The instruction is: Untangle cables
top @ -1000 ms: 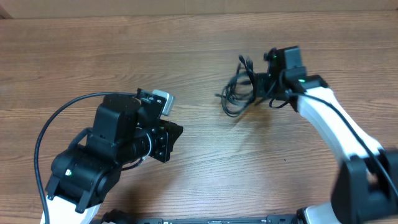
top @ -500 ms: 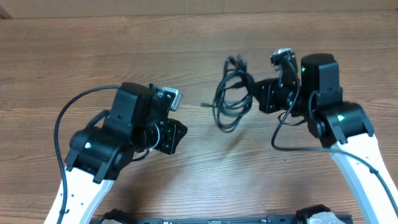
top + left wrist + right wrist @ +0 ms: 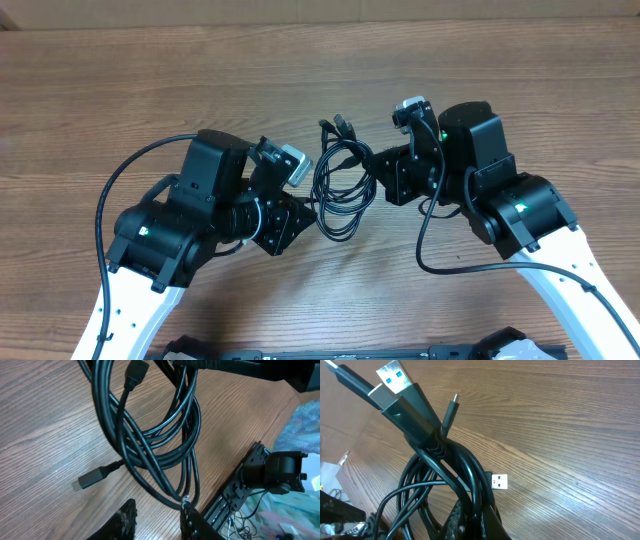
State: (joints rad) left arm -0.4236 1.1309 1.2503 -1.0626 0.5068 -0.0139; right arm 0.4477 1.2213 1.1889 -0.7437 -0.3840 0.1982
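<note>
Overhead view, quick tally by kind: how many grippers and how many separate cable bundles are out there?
Grippers: 2, the left gripper and the right gripper
Bundles: 1, the cable bundle
Total: 3

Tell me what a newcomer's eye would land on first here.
The tangled coil of black cables is in the middle of the overhead view. The right hand clamps its loops from the right; the left hand sits open at its lower left. In the right wrist view, a blue-tongued USB plug juts out top left.
</note>
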